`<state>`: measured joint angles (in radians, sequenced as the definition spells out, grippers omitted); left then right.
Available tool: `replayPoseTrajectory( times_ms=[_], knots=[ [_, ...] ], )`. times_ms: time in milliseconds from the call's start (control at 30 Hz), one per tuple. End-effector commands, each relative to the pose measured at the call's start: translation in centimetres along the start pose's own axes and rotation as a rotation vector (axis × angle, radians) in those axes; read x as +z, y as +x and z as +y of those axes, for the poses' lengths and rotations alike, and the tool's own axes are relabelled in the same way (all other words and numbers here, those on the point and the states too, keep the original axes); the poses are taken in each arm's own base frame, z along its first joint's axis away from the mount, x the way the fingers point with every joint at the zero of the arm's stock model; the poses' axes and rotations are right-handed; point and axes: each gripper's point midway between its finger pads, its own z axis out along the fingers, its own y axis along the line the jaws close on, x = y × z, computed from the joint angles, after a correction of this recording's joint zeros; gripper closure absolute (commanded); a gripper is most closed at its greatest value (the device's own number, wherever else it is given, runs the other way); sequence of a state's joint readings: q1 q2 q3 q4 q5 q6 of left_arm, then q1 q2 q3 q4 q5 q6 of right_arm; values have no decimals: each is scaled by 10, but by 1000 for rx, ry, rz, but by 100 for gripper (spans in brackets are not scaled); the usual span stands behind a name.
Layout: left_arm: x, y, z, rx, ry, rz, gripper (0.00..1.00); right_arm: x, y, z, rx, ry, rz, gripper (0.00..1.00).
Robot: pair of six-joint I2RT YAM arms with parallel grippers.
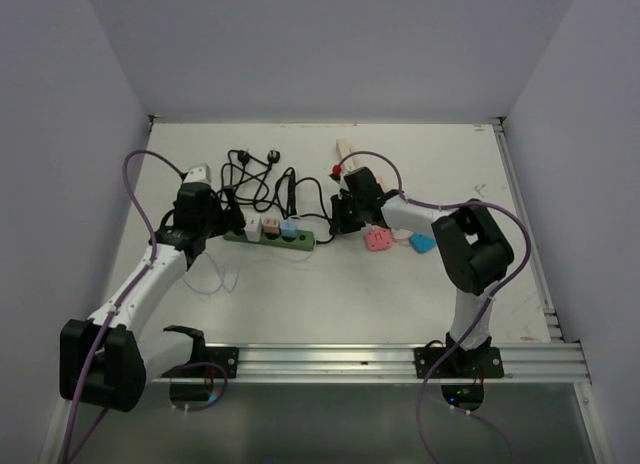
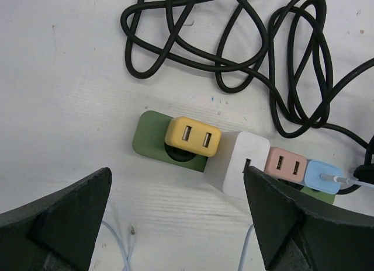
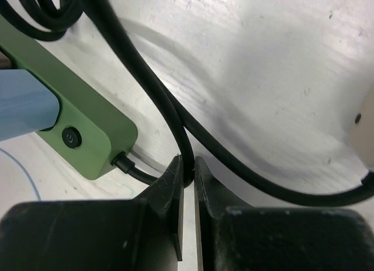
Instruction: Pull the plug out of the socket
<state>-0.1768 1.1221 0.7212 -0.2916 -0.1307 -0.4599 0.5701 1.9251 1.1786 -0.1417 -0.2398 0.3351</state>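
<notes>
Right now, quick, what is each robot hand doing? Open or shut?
Left gripper: open above the socket, holding nothing.
Right gripper: shut on the socket's black cord.

Robot lab, a test cell. Plain pale walls (image 1: pixel 330 44) are closing in a white table (image 1: pixel 400 304) on three sides. An aluminium rail (image 1: pixel 330 361) is running along the near edge; the left arm (image 1: pixel 140 284) and the right arm (image 1: pixel 470 249) are sitting bolted to it. Purple cables (image 1: pixel 128 167) are looping along both arms. A metal frame strip (image 1: pixel 525 224) is edging the table's right side.
</notes>
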Motion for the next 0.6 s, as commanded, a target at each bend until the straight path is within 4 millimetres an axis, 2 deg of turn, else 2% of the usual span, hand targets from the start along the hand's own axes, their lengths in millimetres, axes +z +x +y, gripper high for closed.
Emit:
replayPoseTrajectory(
  times_ms=[0, 67, 200, 233, 300, 433, 567],
  knots=[
    [4, -9, -3, -19, 21, -37, 2, -29, 7, -22, -72, 124, 31, 97],
    [6, -6, -1, -27, 17, -25, 2, -35, 3, -18, -76, 112, 19, 92],
    [9, -5, 2, -55, 1, -13, 2, -51, -11, -5, -112, 85, -25, 66],
    [10, -5, 3, -62, -5, -9, 2, -58, -20, 2, -130, 77, -50, 63],
    [12, -7, 3, -75, -5, -5, 2, -64, -24, 10, -184, 93, -59, 57],
    [18, -8, 1, -99, 2, 12, 2, -78, -45, 29, -275, 123, -121, 47],
    [24, -5, 1, -117, 7, 29, 2, -85, -61, 57, -371, 105, -182, 43]
  ],
)
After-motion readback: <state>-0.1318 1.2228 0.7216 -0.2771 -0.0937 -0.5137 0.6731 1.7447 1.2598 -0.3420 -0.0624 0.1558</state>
